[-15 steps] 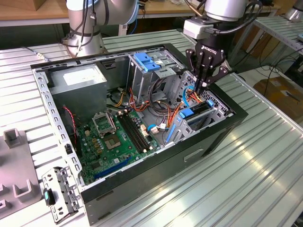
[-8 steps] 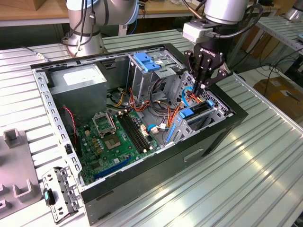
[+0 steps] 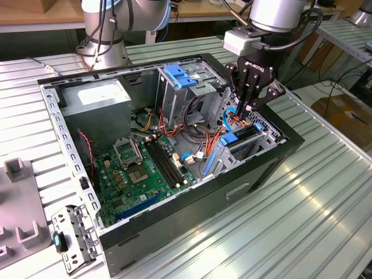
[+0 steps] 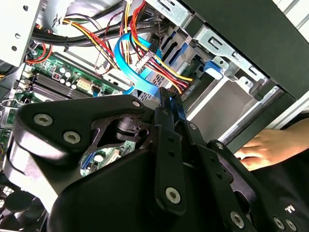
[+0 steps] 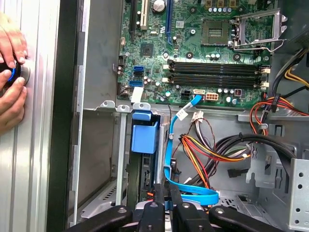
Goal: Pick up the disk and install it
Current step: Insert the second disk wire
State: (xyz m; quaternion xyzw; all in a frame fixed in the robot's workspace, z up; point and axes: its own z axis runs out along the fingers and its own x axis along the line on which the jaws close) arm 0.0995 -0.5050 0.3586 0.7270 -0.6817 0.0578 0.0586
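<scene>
The gripper (image 3: 249, 104), fingers pinched together on something thin, presses the disk (image 3: 241, 138) into the drive bay (image 3: 264, 139) at the computer case's (image 3: 192, 218) front corner, seemingly to seat it.

claw (image 3: 247, 107) tips — hidden in bay | hand (image 5: 12, 79) cut off (frame edge)

An open black computer case (image 3: 174, 232) lies on the ribbed metal table (image 3: 302, 203) at the exterior view's centre. Inside, the green motherboard (image 3: 145, 168) sits lower left, the grey power supply box (image 3: 96, 102) upper left, the tall grey metal cage (image 3: 186, 87) behind, and the black gripper (image 3: 249, 107) right.
</scene>
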